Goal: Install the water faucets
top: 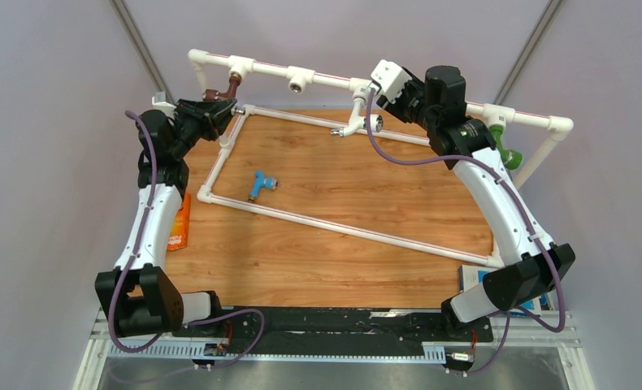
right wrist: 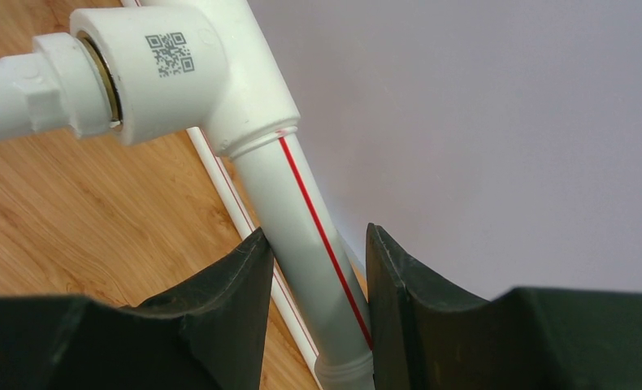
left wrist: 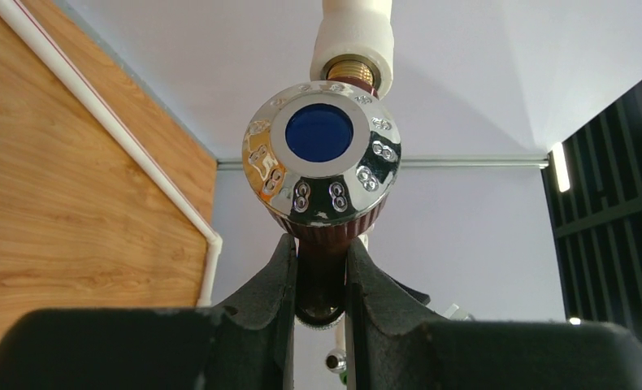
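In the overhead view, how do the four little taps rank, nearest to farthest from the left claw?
1. Dark brown tap, in the left gripper.
2. Light blue tap, on the table.
3. White tap, back middle.
4. Green tap, far right.

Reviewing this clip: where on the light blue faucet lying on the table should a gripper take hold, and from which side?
Probably across the straight body of the light blue faucet, coming down from above. It lies flat on the table, inside the pipe frame with one end right up against the front pipe, but both long sides look open to the fingers; the handle and spout branch off sideways.
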Action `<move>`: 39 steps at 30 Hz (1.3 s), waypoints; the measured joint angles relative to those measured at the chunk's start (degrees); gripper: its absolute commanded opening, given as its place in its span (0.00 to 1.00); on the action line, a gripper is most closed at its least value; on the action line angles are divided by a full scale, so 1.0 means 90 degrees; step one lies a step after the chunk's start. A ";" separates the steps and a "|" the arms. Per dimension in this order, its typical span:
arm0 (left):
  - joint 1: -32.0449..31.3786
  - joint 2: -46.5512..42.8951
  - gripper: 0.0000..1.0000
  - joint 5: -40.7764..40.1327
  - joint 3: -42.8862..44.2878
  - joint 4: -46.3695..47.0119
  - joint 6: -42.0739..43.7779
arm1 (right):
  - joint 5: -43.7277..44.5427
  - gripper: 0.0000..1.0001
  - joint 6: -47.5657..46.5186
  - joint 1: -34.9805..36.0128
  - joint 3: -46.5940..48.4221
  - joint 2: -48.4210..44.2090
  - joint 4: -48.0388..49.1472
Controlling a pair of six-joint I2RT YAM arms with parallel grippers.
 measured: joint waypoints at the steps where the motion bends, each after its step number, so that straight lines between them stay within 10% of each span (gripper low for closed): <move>1: 0.0005 0.0007 0.00 0.0005 0.0000 -0.0012 0.0068 | 0.0000 0.00 0.0000 0.0005 0.0000 -0.0007 0.0000; 39: -0.0318 0.0284 0.00 -0.0665 0.1479 -0.2237 0.2157 | 0.0010 0.00 0.0005 0.0032 -0.0012 -0.0022 0.0005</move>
